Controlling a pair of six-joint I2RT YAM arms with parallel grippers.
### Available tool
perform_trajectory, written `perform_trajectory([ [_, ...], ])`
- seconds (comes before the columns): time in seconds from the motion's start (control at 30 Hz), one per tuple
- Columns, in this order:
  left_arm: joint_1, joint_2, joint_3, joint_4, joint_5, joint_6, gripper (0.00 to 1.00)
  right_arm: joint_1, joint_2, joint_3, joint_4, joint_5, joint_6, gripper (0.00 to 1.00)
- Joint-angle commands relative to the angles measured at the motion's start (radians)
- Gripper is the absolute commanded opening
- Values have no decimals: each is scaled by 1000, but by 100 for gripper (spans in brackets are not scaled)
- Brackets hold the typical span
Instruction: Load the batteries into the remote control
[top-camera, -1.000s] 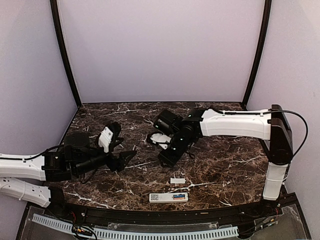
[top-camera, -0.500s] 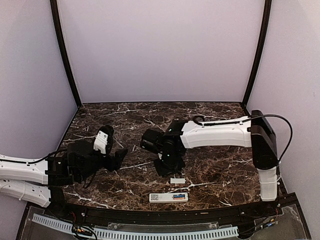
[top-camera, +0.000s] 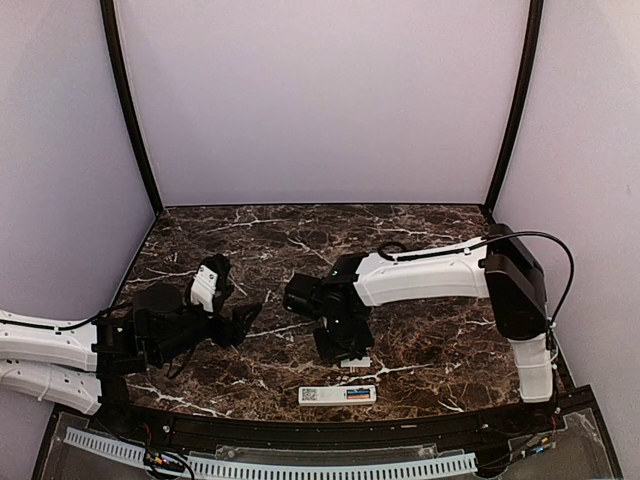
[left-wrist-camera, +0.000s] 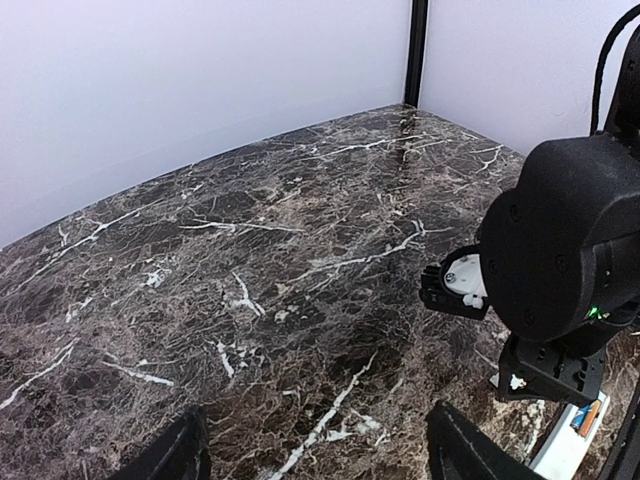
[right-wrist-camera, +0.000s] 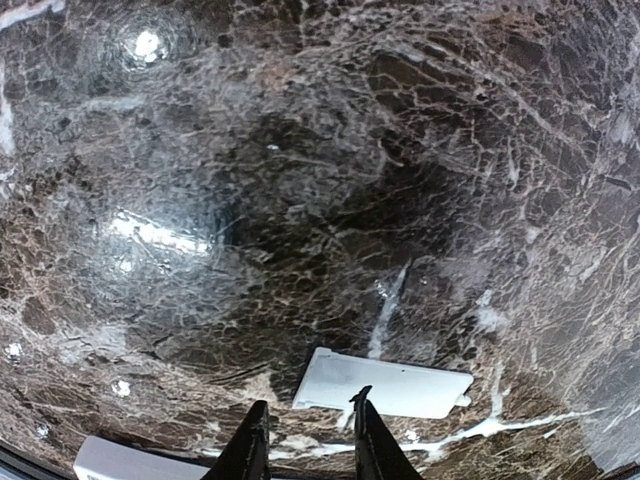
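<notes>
The white remote control (top-camera: 337, 394) lies back up near the table's front edge. The orange-red and blue batteries (top-camera: 357, 393) sit side by side in its recess. A sliver of both shows in the left wrist view (left-wrist-camera: 588, 415). A small flat white cover plate (top-camera: 355, 361) lies on the table just behind the remote. My right gripper (top-camera: 345, 352) hovers low over it. In the right wrist view the gripper (right-wrist-camera: 308, 425) is slightly open and empty, its tips at the near edge of the plate (right-wrist-camera: 385, 385). My left gripper (top-camera: 248, 322) is wide open and empty, left of centre.
The dark marble table (top-camera: 430, 330) is enclosed by pale walls with black corner posts (top-camera: 130, 110). My right arm's wrist (left-wrist-camera: 560, 260) fills the right side of the left wrist view. A corner of the remote (right-wrist-camera: 120, 462) shows at the bottom left of the right wrist view.
My right arm has swung toward the front edge and come down over the white cover plate. My left arm pulled back slightly, then edged right again, still open.
</notes>
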Motion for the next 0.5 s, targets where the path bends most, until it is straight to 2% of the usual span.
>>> perform_trajectory([
  [0.0,3,-10,-9,30,24,13,73,-2,21,-39,34,-21,14,26],
  [0.2,4,1,-9,38,29,21,73,-18,47,-56,57,-23,-6,21],
  [0.27,3,1,-10,38,30,21,73,-21,44,-77,78,-30,-10,17],
  [0.3,2,-2,-9,37,26,27,73,-31,30,-109,126,-60,-22,5],
  [0.33,2,-3,-9,37,24,27,73,-33,24,-118,137,-69,-33,2],
  [0.47,3,-7,-9,34,20,35,73,-35,14,-127,148,-82,-88,0],
])
